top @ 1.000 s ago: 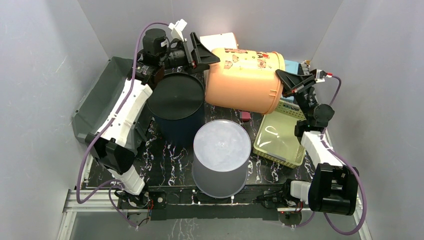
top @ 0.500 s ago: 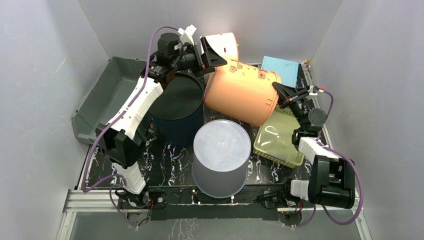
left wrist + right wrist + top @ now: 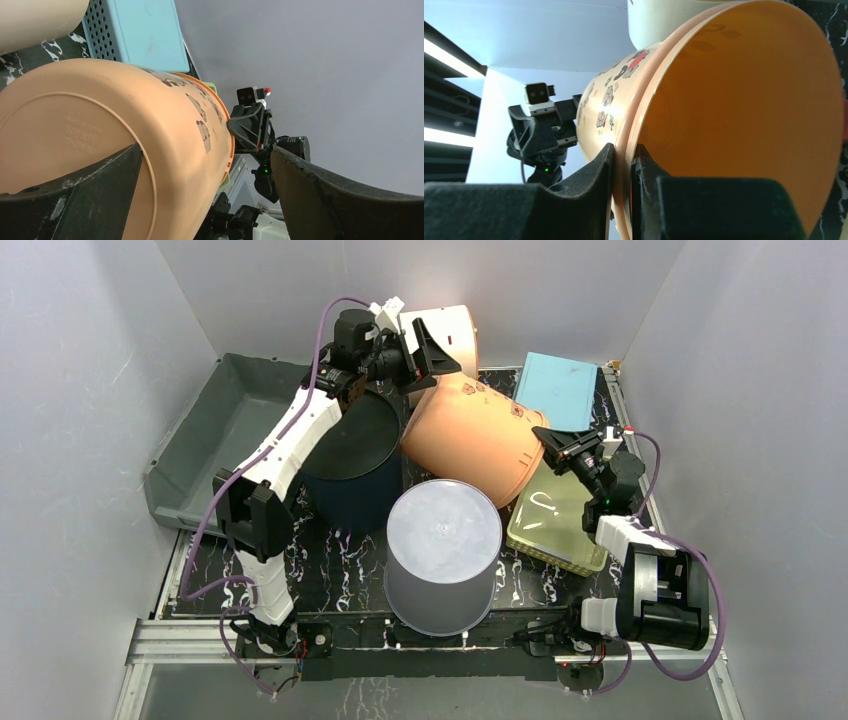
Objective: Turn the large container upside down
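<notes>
Roughly, we are past halfway: the orange bucket leans mouth-down between the dark bin and the green basket. Our right fingers pinch its rim, and our left fingers are spread wide at its base. Setting it flat on the bench remains.

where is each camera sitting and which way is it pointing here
Top external: fixed above and behind the arms, looking down at the black marbled table; both arms show, the large orange plastic bucket tilted between left end effector and right end effector.
Left wrist: on the left arm, facing the bucket's base between its open fingers; right end effector beyond.
Right wrist: on the right arm, looking into the bucket's mouth, its fingers pinching the rim.
Shared: each wrist view shows the other arm's end effector.
</notes>
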Robot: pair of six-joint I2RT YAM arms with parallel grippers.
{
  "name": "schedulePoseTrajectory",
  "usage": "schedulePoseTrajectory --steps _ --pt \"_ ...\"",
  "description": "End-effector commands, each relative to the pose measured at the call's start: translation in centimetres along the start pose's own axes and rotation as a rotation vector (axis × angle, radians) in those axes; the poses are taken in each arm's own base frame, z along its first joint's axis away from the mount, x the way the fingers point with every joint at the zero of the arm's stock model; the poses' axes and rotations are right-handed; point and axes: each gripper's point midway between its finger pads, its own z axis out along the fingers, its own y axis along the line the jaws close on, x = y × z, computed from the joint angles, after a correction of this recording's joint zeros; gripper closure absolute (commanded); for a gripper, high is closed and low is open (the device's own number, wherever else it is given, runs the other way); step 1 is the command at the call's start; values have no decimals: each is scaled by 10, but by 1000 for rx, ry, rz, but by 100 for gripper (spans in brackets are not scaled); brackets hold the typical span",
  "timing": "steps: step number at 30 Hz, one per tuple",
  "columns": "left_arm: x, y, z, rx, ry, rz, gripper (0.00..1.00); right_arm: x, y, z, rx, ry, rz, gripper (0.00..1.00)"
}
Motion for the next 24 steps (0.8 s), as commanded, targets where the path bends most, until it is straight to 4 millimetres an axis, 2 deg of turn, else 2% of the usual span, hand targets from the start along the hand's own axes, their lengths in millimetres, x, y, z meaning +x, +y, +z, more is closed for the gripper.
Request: schedulePoseTrajectory --steps 1,3,4,6,12,15,18,22,24 --pt "38 -83 2 241 135 55 2 39 -48 -1 171 237 -103 85" --pt "39 -83 6 241 139 56 2 36 -64 0 247 247 -116 80" --pt "39 -82 8 238 138 55 2 35 -77 -2 314 251 -107 79" --pt "39 -85 10 248 136 59 2 32 -90 -3 386 267 -117 79" --pt "46 -88 20 255 158 60 2 27 -105 -8 488 282 -163 69" --pt "50 -89 24 257 168 58 2 27 -109 -10 508 287 -178 55" --pt "54 -92 27 263 173 60 2 26 -114 -14 541 292 -202 48" --pt "60 -94 31 267 184 59 2 20 -119 -20 614 297 -254 27" --pt "64 -95 33 269 190 58 2 15 -118 -23 649 292 -287 20"
